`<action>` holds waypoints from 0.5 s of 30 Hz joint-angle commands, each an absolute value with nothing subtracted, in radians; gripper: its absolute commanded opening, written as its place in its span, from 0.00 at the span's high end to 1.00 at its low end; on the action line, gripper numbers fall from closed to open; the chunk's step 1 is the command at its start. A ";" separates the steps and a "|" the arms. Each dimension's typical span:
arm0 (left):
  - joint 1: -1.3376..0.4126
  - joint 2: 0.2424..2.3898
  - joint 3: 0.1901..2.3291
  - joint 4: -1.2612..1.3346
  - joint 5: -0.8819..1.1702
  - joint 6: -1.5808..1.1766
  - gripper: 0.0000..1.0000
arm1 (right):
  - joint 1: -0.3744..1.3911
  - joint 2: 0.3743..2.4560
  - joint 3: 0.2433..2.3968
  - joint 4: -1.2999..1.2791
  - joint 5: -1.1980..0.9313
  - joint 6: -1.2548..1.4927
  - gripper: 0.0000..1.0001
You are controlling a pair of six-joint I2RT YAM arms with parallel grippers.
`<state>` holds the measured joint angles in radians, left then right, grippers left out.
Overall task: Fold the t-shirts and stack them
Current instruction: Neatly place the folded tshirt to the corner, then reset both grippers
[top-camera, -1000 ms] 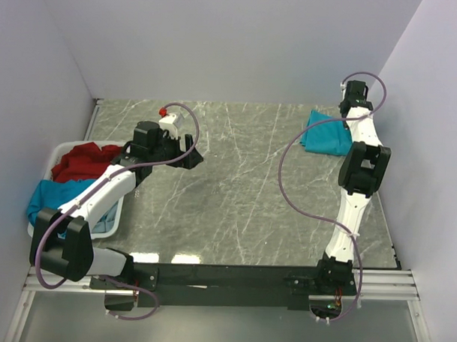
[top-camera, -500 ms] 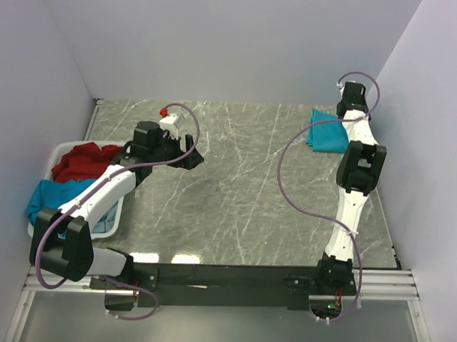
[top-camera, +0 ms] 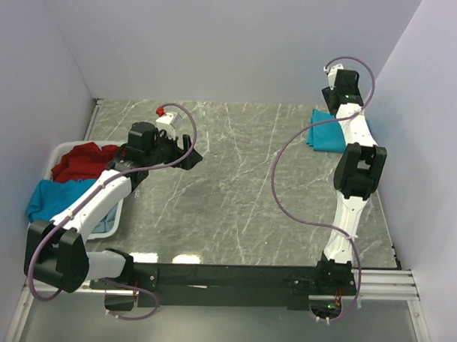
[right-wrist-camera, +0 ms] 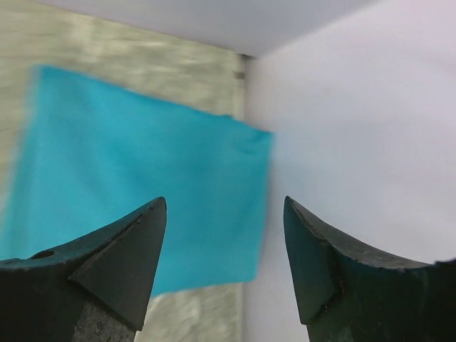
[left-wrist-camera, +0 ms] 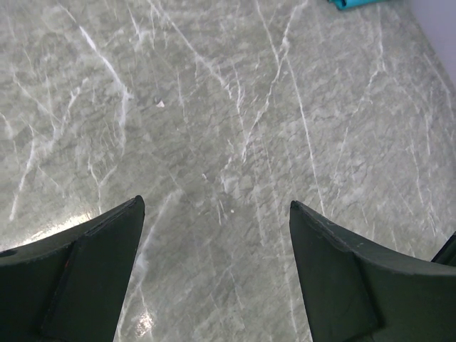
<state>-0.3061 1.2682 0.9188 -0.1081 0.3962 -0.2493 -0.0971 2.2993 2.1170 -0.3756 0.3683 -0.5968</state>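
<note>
Where the top view looks down, the folded teal t-shirt (top-camera: 329,134) lies in the surface's (top-camera: 243,186) far right corner (red t-shirt (top-camera: 82,160) in the basket (top-camera: 116,218)). Left wrist: my left jaws gape, empty. Right wrist: my right jaws stand parted above it, empty.

No readable text, labels or numbers

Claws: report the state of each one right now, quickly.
Left claw: open, holding nothing, over the bare table.
Right claw: open, holding nothing, above the folded teal t-shirt.
</note>
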 commanded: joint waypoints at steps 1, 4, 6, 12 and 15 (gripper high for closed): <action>-0.304 1.215 0.910 -0.049 0.408 -0.236 0.12 | -0.113 2.194 2.068 -0.540 0.108 -0.480 0.27; -0.304 1.200 0.904 -0.051 0.399 -0.230 0.12 | -0.127 2.192 2.045 -0.629 -0.107 -0.422 0.28; -0.304 1.192 0.904 -0.048 0.400 -0.227 0.12 | -0.126 2.195 2.049 -0.707 -0.263 -0.414 0.28; -0.302 1.138 0.884 -0.022 0.295 -0.257 0.10 | -0.085 1.953 1.764 -0.667 -0.471 -0.434 0.30; -0.281 1.091 0.876 -0.008 0.201 -0.324 0.00 | -0.057 1.708 1.485 -0.484 -0.376 -0.393 0.28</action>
<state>-0.3019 1.1622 0.8822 -0.0704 0.3103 -0.2718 -0.0940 1.9831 1.6402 -0.6304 -0.3492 -0.4366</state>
